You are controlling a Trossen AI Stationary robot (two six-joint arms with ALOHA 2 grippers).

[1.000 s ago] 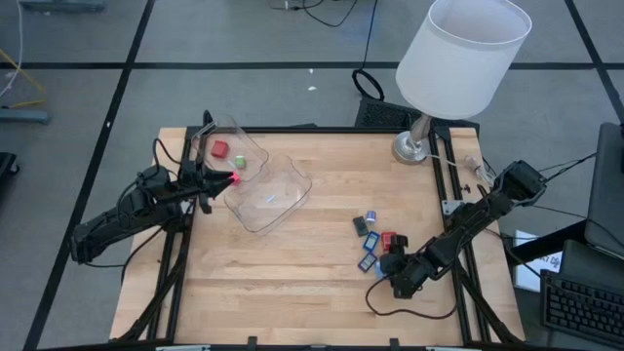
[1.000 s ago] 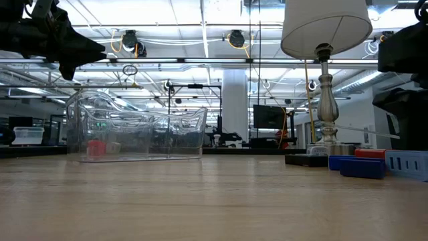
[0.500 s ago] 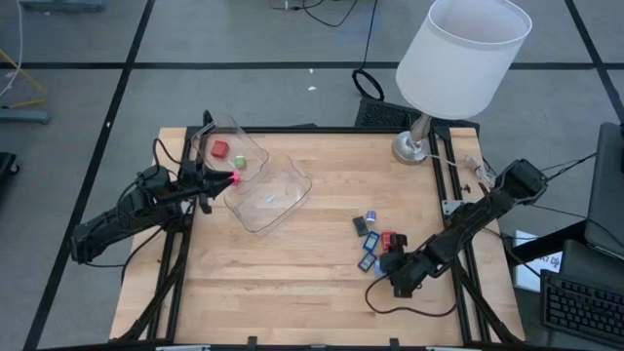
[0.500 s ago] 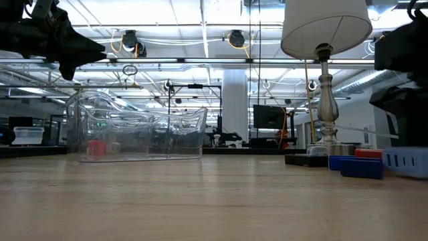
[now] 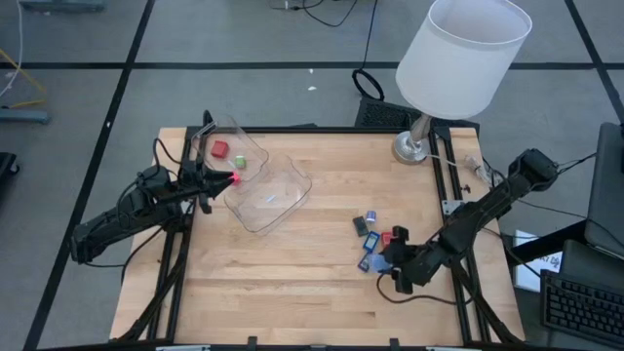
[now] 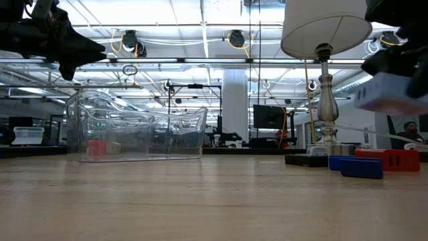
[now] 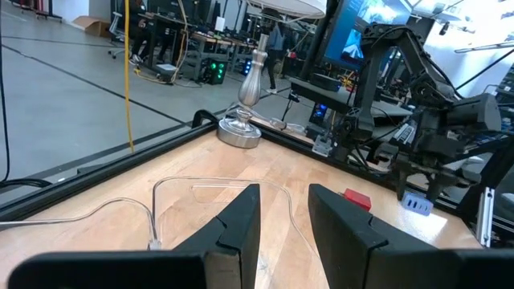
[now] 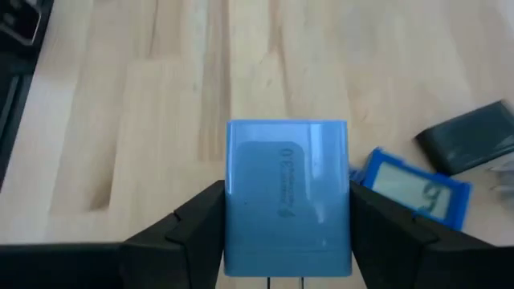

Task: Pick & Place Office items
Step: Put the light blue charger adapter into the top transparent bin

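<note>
The right gripper (image 8: 287,241) is clamped on a blue charger block (image 8: 287,195), one dark finger pressed against each side of it; the face turned to the wrist camera carries a "3.0" marking. In the low view the same block (image 6: 393,94) hangs clear above the table, tilted, with nothing under it but air. From above, the right gripper (image 5: 387,255) sits over the right part of the wooden table (image 5: 292,283), right at the edge of the small cluster of loose office items.

Just beside the held block, on the wood, lies a flat blue piece with a pale window (image 8: 414,193), and beyond that a dark grey rectangle (image 8: 472,140). In the high view a red piece (image 5: 399,234) lies close to the gripper, a dark piece (image 5: 360,225) and a small blue bit (image 5: 370,215) a little farther off, and another blue piece (image 5: 366,261) next to the fingers. At table height a red block (image 6: 394,159) and a blue one (image 6: 356,165) rest side by side beneath the lifted charger.

The left gripper (image 5: 226,179) hovers well apart from all this, over the clear plastic container (image 5: 261,190) at the table's left. Its fingers (image 7: 241,229) stand parted with a gap between them, though a pink-red spot at the tip in the high view may be something small held there; it is too tiny to tell. Ahead of that gripper, inside a second clear tub (image 5: 230,146), lie a red cube (image 5: 220,149) and a green bit (image 5: 240,162). A white-shaded lamp (image 5: 462,60) stands at the far right corner.
</note>
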